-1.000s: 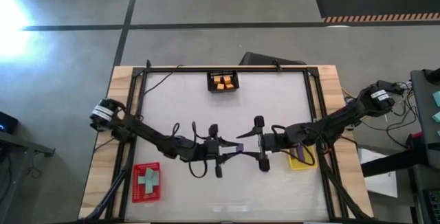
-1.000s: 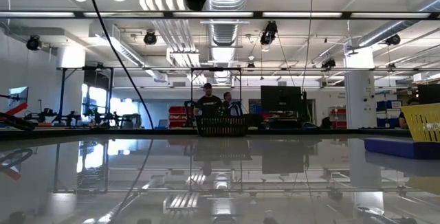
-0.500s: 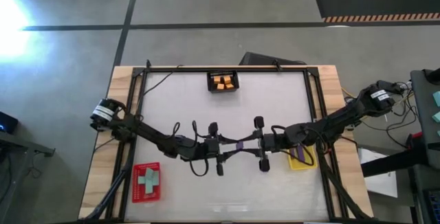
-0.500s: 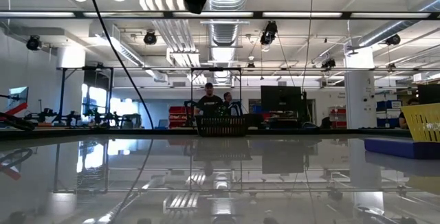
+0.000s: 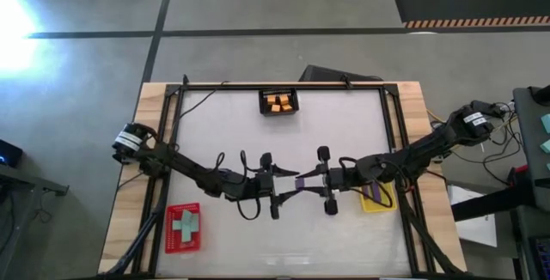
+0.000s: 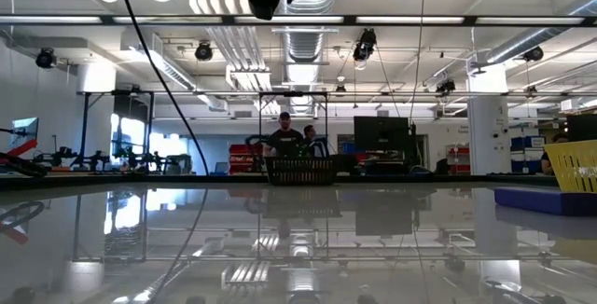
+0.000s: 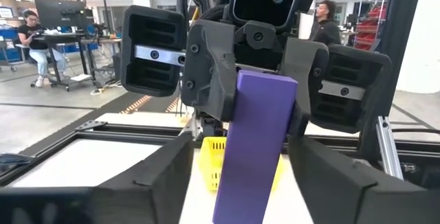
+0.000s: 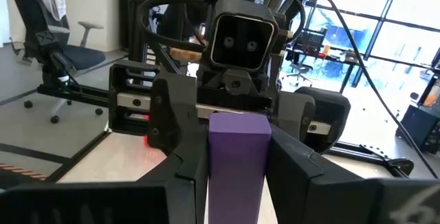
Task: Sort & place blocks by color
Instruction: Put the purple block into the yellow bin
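While clamped between the right gripper's point(image 8: 237, 176) dark fingers, held in mid-air over the middle of the white table point(image 5: 223, 117): a long purple rectangular block point(image 8: 238, 157), with the left gripper point(image 7: 237, 183) spread open around its other end.

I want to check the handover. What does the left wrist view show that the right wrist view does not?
Only the left wrist view shows the yellow tray behind the purple block, with the left fingers apart from the block. Both wrist views show the right fingers closed against its sides. Both show the block between the two facing grippers.
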You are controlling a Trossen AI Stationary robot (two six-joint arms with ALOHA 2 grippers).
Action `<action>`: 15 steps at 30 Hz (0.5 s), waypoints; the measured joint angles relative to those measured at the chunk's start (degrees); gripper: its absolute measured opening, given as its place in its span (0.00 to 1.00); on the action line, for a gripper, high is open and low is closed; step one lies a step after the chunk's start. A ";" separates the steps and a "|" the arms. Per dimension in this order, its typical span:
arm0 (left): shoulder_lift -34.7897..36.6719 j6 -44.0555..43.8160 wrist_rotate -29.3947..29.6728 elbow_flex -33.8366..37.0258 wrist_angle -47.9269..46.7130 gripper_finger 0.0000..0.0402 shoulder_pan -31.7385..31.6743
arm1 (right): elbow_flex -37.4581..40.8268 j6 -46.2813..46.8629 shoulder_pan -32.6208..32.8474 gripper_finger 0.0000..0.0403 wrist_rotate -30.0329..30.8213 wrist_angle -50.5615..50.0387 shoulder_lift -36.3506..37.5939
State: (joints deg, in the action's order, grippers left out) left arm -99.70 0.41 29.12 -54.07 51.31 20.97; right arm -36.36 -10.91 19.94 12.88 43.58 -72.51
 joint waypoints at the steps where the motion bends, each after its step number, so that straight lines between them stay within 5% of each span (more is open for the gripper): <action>1: 0.03 -0.02 -0.02 0.01 -0.19 0.57 0.00 | 0.00 0.33 0.00 0.23 0.04 -0.02 0.00; 8: 2.00 -0.12 -0.26 0.08 -8.67 0.71 0.56 | -0.25 5.05 -0.09 0.23 0.54 -4.40 0.96; 15: 6.28 -6.15 2.87 0.11 -25.64 0.72 1.33 | -8.09 20.90 -0.13 0.23 5.75 -35.88 3.52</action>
State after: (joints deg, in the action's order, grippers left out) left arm -93.42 -5.74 31.99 -53.96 25.67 22.31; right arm -44.45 9.99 19.81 18.63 7.70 -68.99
